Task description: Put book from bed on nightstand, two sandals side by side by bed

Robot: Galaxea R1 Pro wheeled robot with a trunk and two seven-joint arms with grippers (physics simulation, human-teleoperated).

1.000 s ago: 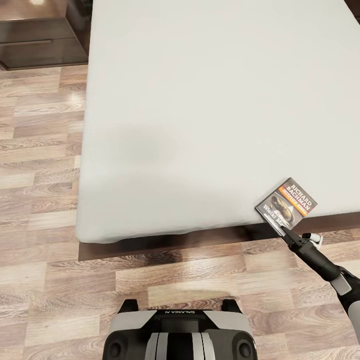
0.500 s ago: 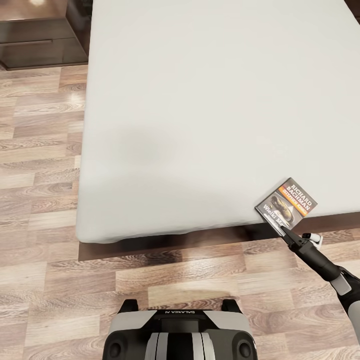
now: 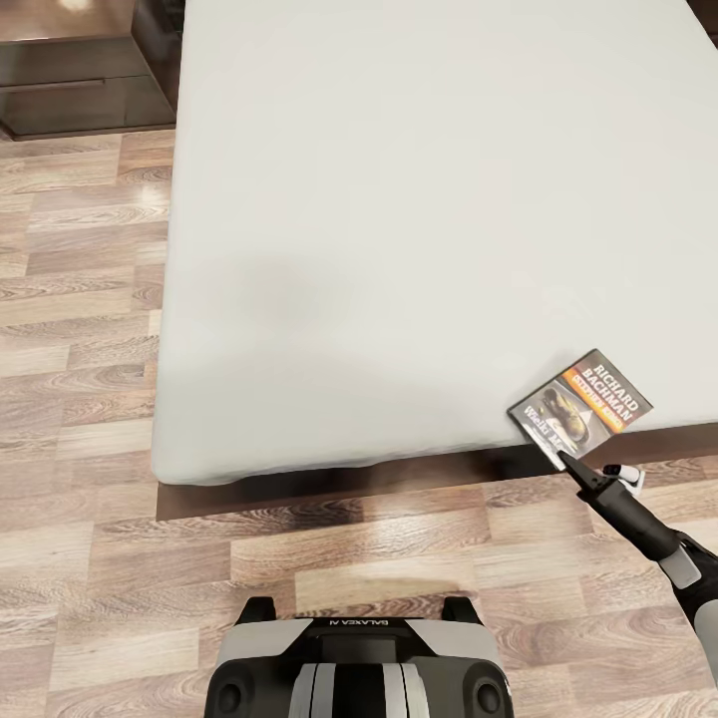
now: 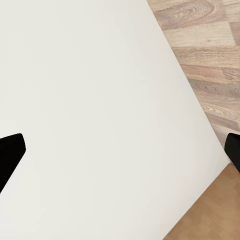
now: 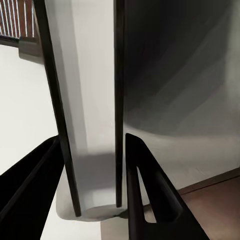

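Book (image 3: 581, 401) lies at the mattress's near edge, about four o'clock in the head view — the right gripper (image 3: 564, 460) has its fingers (image 5: 145, 190) closed on the book's edge. Left fingers (image 4: 10, 155) are spread wide over the bed (image 3: 399, 199). Nightstand (image 3: 80, 70) sits at eleven o'clock on the wood floor (image 3: 90, 329).

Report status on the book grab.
Right gripper shut on the book at the bed edge. Left gripper open over the mattress. Nightstand far left.

One bed (image 3: 399, 199), one book (image 3: 581, 405), one nightstand (image 3: 80, 75).
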